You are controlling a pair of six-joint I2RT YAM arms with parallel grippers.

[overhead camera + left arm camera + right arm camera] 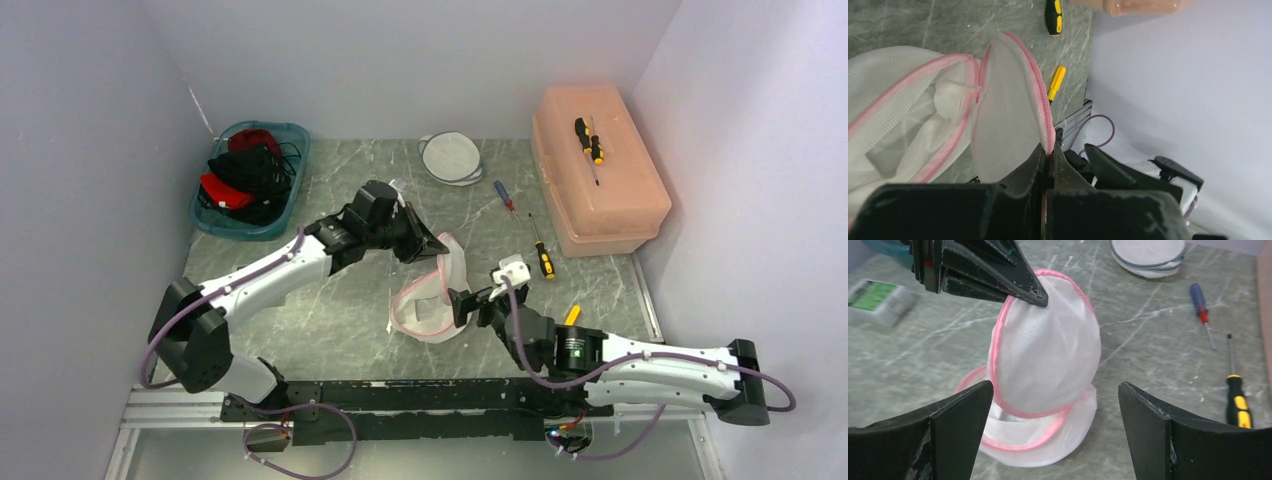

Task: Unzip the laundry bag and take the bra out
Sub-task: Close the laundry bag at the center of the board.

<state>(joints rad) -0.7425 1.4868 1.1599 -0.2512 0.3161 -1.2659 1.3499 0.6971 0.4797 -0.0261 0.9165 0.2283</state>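
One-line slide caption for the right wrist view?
Left gripper pinches the pink-trimmed flap of the laundry bag upright, while the right gripper stands open before it.

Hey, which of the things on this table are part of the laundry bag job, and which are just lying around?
Part of the job: laundry bag, its pink zip edge pinched in the shut left hand; open right hand near it.
Lying about: teal basket of clothes, round mesh pouch, blue screwdriver, black-and-yellow screwdriver, peach toolbox, yellow-handled tool.
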